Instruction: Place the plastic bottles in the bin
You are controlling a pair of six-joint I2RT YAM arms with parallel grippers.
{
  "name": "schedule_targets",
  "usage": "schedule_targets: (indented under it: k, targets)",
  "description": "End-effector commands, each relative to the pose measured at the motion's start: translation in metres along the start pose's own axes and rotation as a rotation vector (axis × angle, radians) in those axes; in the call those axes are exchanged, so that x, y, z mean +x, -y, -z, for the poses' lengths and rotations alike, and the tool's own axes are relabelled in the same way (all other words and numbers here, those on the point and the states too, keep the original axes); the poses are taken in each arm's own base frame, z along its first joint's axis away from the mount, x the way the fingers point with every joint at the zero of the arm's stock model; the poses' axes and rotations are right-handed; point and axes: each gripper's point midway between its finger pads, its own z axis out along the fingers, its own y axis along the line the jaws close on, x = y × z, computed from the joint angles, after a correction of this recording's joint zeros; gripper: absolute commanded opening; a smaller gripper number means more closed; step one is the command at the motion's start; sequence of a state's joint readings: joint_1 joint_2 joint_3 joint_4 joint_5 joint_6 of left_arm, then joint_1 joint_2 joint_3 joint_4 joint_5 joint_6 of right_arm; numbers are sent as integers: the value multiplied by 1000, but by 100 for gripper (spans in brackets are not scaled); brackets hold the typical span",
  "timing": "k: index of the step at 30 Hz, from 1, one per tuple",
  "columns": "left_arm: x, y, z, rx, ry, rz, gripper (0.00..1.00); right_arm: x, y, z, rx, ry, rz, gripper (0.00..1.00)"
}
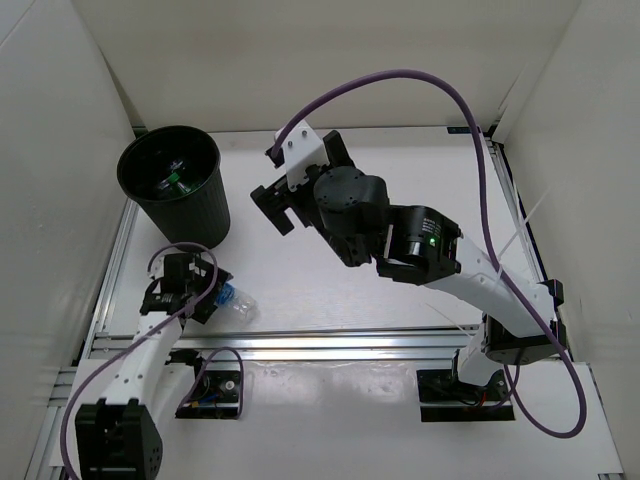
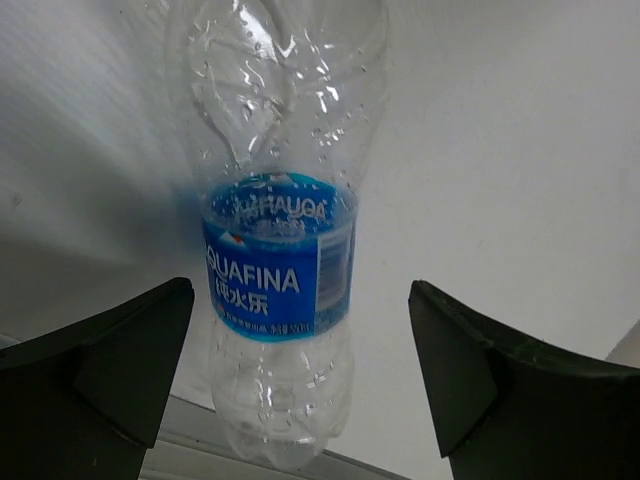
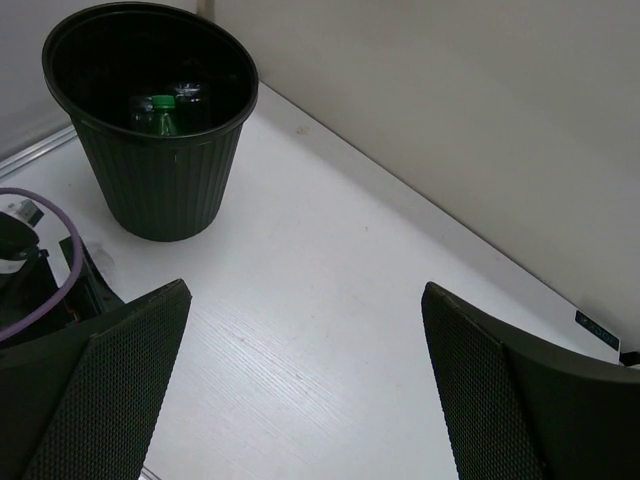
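Note:
A clear plastic bottle (image 2: 278, 260) with a blue Aquafina label lies on the white table, base toward the camera. My left gripper (image 2: 300, 300) is open, and the bottle's base sits between its two black fingers (image 2: 120, 360), nearer the left one. From above, the same bottle (image 1: 230, 299) shows just right of the left gripper (image 1: 190, 290). The black ribbed bin (image 1: 170, 185) stands at the far left, with green-capped bottles (image 3: 160, 108) inside it. My right gripper (image 1: 283, 190) hangs open over bare table right of the bin (image 3: 150, 130), holding nothing.
An aluminium rail (image 1: 330, 345) runs along the near table edge, just under the bottle's base (image 2: 190, 425). White walls enclose the table on the left, back and right. Purple cables (image 1: 480, 130) loop above both arms.

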State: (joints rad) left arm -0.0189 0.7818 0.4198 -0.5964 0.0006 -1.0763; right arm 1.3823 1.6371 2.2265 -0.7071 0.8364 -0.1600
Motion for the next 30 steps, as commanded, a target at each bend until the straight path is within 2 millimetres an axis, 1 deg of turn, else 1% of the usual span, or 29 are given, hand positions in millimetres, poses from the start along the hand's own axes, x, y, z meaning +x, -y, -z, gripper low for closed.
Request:
schedule_targets:
  k: [1, 2, 3, 4, 5, 6, 7, 9, 10, 11, 12, 13, 14, 15, 16, 17, 18, 19, 20, 21, 22, 23, 24, 25, 26, 27, 28, 30]
  targets:
    - [-1, 8, -14, 11, -20, -39, 100, -4, 14, 7, 41, 12, -13, 100]
    - [6, -5, -22, -43, -51, -38, 100, -4, 15, 7, 41, 11, -2, 100]
    - [6, -7, -24, -50, -40, -46, 100, 0, 19, 4, 60, -1, 4, 100]
    - [9, -16, -28, -73, -42, -35, 98, 0, 19, 4, 60, -1, 4, 100]
    - [9, -21, -29, -87, -37, -35, 94, -2, 22, 7, 61, 5, -2, 100]
    - [9, -21, -29, -87, -37, -35, 88, -2, 22, 7, 61, 5, -2, 100]
    - [12, -25, -30, -96, -42, -35, 75, -2, 22, 7, 61, 5, -2, 100]
    - [12, -18, -26, -56, -45, -43, 65, 1, 20, 6, 60, -2, 6, 100]
    - [17, -14, -21, -26, -76, -47, 60, 1, 20, 6, 60, -2, 6, 100]
    - [18, -10, -10, -28, -99, -46, 57, 5, 22, 3, 68, -11, 11, 100]
    - [12, 2, 5, 10, -81, 5, 55, 5, 22, 3, 68, -11, 11, 100]
    - [8, 10, 18, 29, -71, 17, 53, 5, 22, 3, 68, -11, 11, 100]
    - [-11, 35, 43, 92, -4, 14, 51, 9, 23, 0, 75, -20, 16, 100]
    - [-19, 39, 66, 118, 45, -11, 51, 11, 21, -1, 74, -26, 11, 100]
    - [-31, 46, 84, 133, 96, -29, 49, 11, 21, -1, 74, -26, 10, 100]
    - [-61, 67, 121, 177, 231, -41, 52, 15, 23, -4, 83, -35, 6, 100]
    - [-75, 73, 138, 168, 285, -67, 53, 16, 24, -5, 79, -36, 5, 100]
    - [-85, 71, 154, 126, 324, -136, 53, 15, 22, -6, 70, -34, -4, 100]
    - [-104, 79, 173, 112, 405, -163, 53, 16, 26, -7, 80, -37, -6, 100]
    - [-125, 108, 217, 199, 495, -190, 53, 16, 23, -8, 64, -34, -15, 100]
    - [-139, 124, 225, 185, 530, -290, 53, 16, 21, -8, 55, -33, -29, 100]
    - [-155, 141, 242, 212, 594, -312, 55, 16, 22, -10, 48, -33, -31, 100]
    - [-172, 161, 272, 261, 677, -318, 56, 16, 21, -10, 48, -33, -40, 100]
    - [-186, 171, 267, 217, 707, -351, 58, 16, 19, -10, 33, -31, -40, 100]
    - [-199, 177, 268, 195, 753, -359, 61, 16, 19, -10, 33, -31, -40, 100]
    - [-220, 189, 276, 185, 854, -341, 66, 18, 13, -13, 19, -36, -47, 100]
    - [-233, 201, 261, 148, 868, -349, 68, 17, 11, -13, 9, -35, -47, 100]
    - [-259, 213, 247, 83, 907, -370, 69, 19, 10, -13, -1, -41, -41, 100]
